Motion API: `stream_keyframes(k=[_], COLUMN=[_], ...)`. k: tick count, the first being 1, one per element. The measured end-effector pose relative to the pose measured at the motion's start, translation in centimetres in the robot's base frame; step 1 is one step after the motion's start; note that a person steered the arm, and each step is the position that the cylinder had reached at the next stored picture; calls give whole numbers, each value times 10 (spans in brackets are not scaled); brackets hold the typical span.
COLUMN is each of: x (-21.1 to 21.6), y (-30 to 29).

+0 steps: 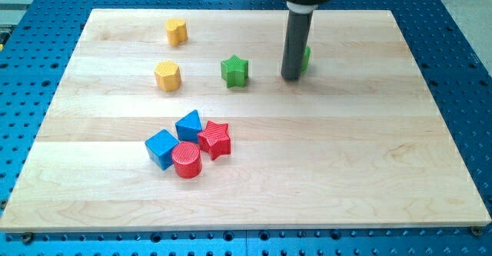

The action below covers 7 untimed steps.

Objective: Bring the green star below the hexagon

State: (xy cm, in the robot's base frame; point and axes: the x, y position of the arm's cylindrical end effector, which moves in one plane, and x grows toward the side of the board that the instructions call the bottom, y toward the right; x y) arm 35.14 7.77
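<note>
The green star lies on the wooden board, above the middle. The yellow hexagon lies to its left at about the same height. My tip rests on the board to the right of the green star, a short gap away. A second green block shows just behind the rod, mostly hidden, so I cannot make out its shape.
A yellow heart-like block lies near the view's top left. Below the star sits a tight cluster: a blue triangle-like block, a blue cube, a red cylinder and a red star.
</note>
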Motion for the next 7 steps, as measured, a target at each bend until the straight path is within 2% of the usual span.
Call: stream_keyframes(k=[1,2,3,4,5,7], x=[-20,-11,26,19,43,57], y=[-30,-106,-93,-38,-31,-112])
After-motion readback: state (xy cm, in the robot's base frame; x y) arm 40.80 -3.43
